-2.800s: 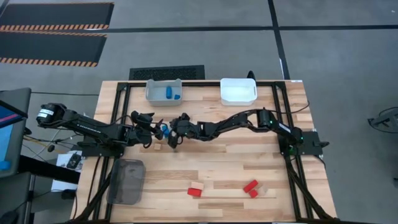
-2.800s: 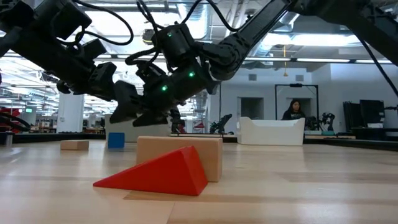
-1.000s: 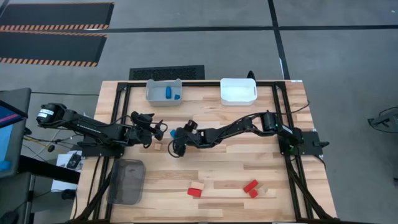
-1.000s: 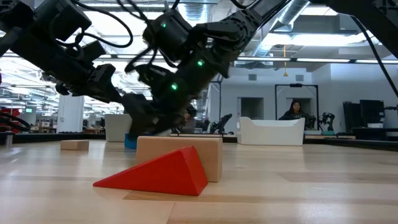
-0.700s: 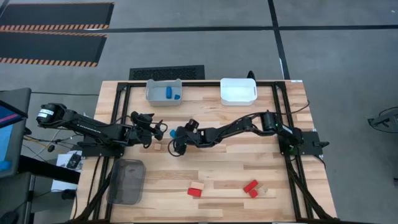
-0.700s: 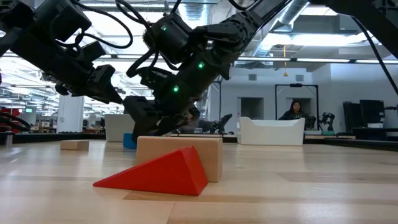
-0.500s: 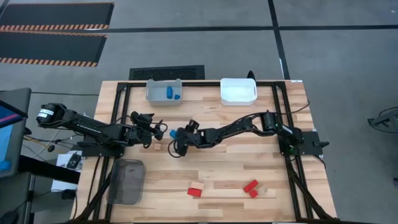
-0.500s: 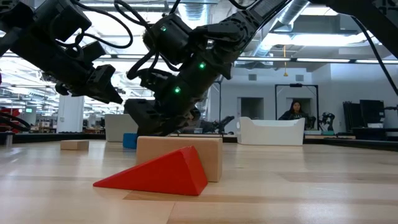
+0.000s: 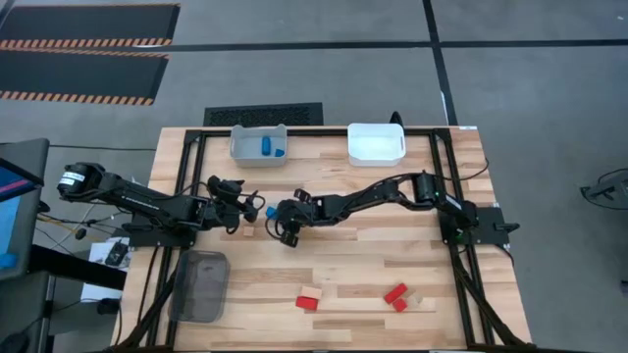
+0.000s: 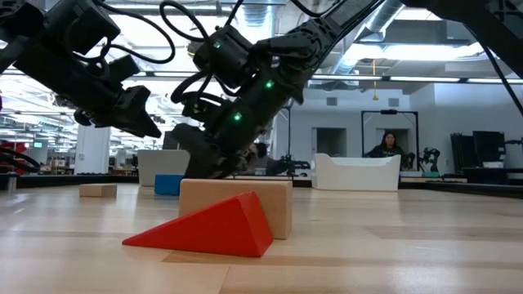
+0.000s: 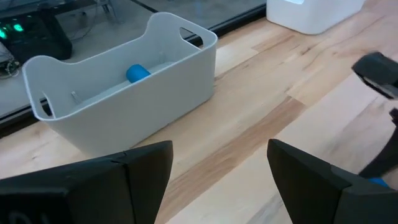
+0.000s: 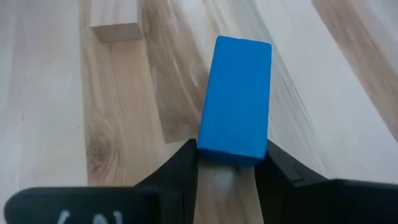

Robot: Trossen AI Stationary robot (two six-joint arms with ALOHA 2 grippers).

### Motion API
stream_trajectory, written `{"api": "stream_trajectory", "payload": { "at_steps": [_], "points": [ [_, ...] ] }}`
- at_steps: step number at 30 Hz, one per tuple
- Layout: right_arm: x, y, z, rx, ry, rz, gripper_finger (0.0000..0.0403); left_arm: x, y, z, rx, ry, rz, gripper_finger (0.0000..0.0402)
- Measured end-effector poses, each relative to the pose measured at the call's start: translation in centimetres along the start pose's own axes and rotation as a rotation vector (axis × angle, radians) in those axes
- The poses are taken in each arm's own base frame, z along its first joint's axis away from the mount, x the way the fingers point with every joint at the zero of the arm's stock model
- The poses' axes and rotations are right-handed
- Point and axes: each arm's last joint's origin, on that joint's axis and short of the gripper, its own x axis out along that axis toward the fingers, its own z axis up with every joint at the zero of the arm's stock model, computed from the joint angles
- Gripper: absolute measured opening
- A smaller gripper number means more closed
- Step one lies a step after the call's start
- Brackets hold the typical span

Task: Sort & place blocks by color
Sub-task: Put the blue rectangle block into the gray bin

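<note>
- Sorting partly done, by the look of it: grey bin (image 9: 258,144) at top centre-left of the high view already has two blue pieces (image 9: 271,149) in it; left wrist view shows one blue cylinder (image 11: 138,73) inside.
- White bin (image 9: 377,143) at top centre-right looks empty from above.
- Dark mesh bin (image 9: 200,285) at lower left; can't tell its contents.
- Step in hand: right gripper (image 12: 229,163) has its fingers clamped on the end of a blue block (image 12: 236,117), mid-table, centre-left of the high view. Block sits just above or on the wood, can't tell which.
- Left gripper (image 11: 219,165) hangs just left of it in the high view, fingers apart, nothing between them.
- Left to do: red blocks (image 9: 396,294) at lower right of the high view, one more red (image 9: 308,302) at lower centre, a tan block (image 12: 114,20) near the blue one, a tan piece (image 9: 418,297) beside the reds.
- Low view: red wedge (image 10: 206,228) in front of a tan block (image 10: 237,203), close to the camera.
- Surface: pale wooden slat table (image 9: 343,265) with a black frame, on grey floor; striped mats (image 9: 83,51) upper left.
- Room: open lab behind, a person (image 10: 386,145) seated far back at right of the low view.
</note>
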Motion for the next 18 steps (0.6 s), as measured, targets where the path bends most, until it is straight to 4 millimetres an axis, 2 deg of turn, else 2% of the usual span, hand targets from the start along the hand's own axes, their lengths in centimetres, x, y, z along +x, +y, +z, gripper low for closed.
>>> {"api": "stream_trajectory", "payload": {
  "at_steps": [2,7,12,18],
  "points": [
    [-0.1,0.0,0.0,-0.020,0.006,0.000,0.0126,0.0,0.0,0.0,0.007,0.011,-0.015,0.0254],
    [-2.1,-0.5,0.4,-0.075,0.071,-0.016,0.0146,0.0,0.0,-0.2,0.018,0.033,-0.032,0.0254],
    [-4.5,-2.7,0.2,-0.050,0.009,-0.028,0.0134,-0.3,-0.2,-0.4,0.029,0.038,-0.051,0.0254],
    [-7.6,-5.3,-2.7,0.050,-0.159,0.024,0.0135,-0.9,-0.9,-0.3,0.039,0.009,-0.099,0.0254]
  ]
}}
